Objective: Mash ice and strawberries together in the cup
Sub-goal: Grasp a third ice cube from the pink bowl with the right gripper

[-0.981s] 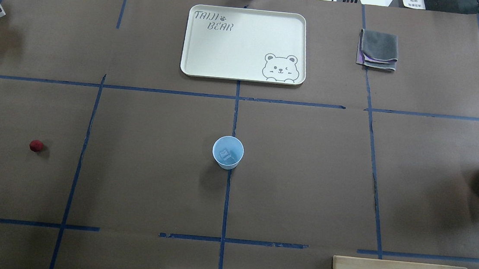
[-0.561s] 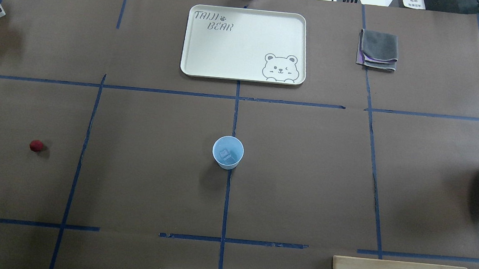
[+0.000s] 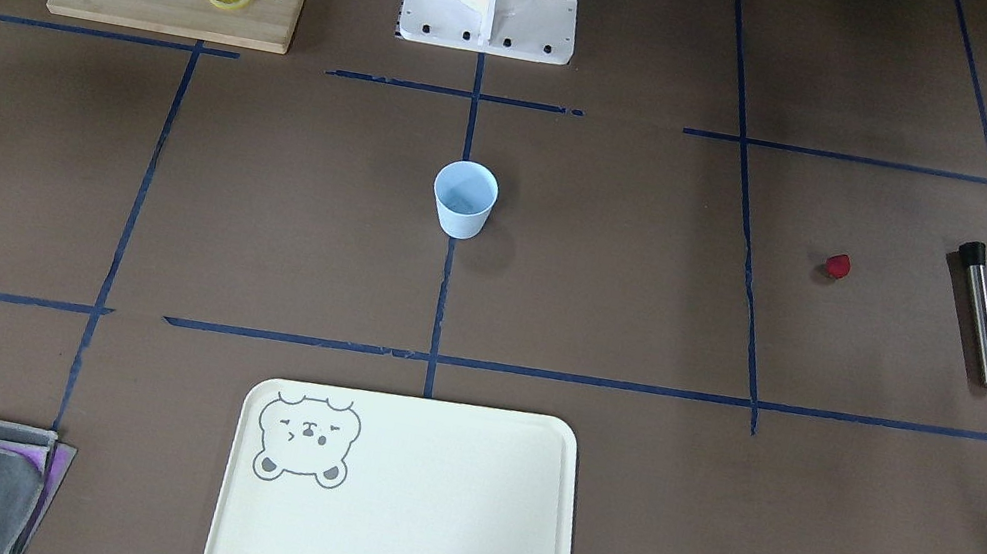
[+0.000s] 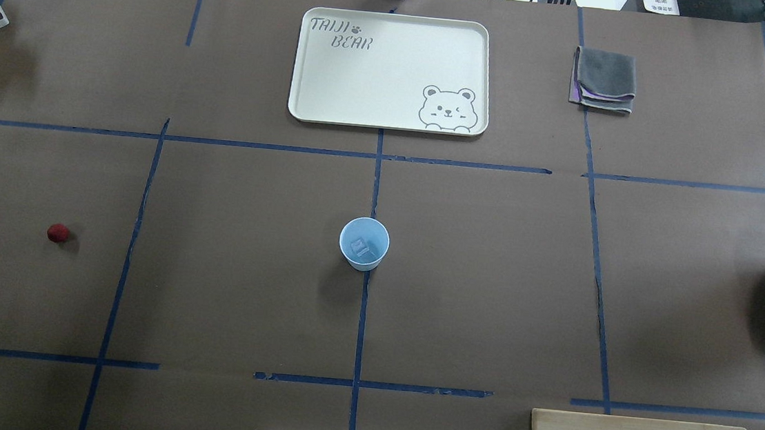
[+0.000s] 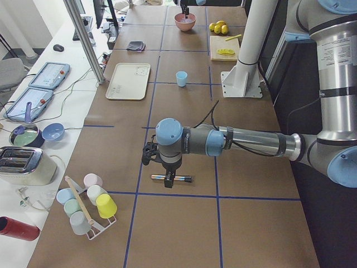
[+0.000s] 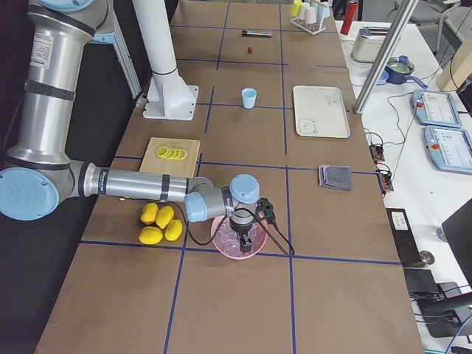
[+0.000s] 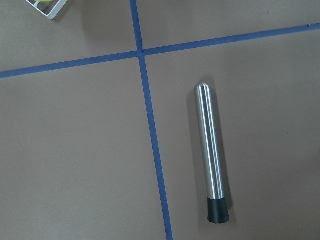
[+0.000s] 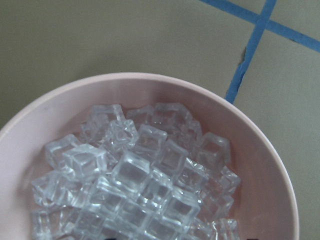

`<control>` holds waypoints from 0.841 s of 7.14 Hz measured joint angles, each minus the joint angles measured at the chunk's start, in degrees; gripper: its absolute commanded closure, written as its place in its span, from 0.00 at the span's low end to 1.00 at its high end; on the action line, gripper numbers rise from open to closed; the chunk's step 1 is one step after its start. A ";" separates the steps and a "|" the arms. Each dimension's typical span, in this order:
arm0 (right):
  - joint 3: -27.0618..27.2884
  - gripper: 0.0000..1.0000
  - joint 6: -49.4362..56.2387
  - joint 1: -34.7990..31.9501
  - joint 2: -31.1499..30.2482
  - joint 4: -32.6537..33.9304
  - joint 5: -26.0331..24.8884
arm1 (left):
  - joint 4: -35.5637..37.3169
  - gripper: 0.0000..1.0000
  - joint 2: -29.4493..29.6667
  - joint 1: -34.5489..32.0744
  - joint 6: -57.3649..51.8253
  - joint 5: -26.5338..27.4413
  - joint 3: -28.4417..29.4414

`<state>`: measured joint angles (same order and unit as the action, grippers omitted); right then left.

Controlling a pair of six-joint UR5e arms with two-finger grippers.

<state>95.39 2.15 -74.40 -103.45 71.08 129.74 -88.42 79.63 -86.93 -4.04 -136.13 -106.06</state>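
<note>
Pale blue plastic: the cup (image 4: 364,243) stands upright at table centre in the overhead view, with faint ice (image 4: 359,246) chunks in its bottom. The strawberry (image 4: 57,233) lies on the paper well apart, at the cup's 9 o'clock. The steel muddler (image 7: 211,155) lies farther out on the same bearing. The pink bowl (image 8: 267,172) of ice cubes sits at 3 o'clock, by the table's edge.

The left gripper (image 5: 168,180) hangs over the muddler and the right gripper (image 6: 245,241) over the bowl. Both show only in side views, and the right pair of jaws is apart, but I cannot tell whether the left pair is apart or together.

My read: loading stage, ice in, berry not yet. The next move calls for the right gripper to close on more ice in the bowl, then a drop into the cup before any mashing.
</note>
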 measured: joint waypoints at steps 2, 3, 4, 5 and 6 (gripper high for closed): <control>-0.05 0.41 0.03 0.03 -1.16 -0.04 -0.26 | 0.00 0.00 0.00 0.00 0.00 -0.45 -0.01; -0.11 0.66 0.06 0.04 -1.30 0.05 -0.43 | 0.00 0.00 0.00 -0.01 0.00 -0.50 -0.02; -0.16 0.84 0.10 0.04 -1.29 0.21 -0.50 | 0.00 0.00 0.01 -0.05 0.00 -0.53 -0.02; -0.18 0.97 0.12 0.04 -1.21 0.34 -0.52 | -0.11 0.00 0.03 -0.05 0.00 -0.55 -0.01; -0.20 0.97 0.13 0.04 -1.10 0.41 -0.54 | -0.37 0.00 0.02 -0.03 0.00 -0.59 0.01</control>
<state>95.19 2.28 -74.36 -104.54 71.49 129.20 -88.79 79.65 -86.96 -4.04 -136.73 -106.06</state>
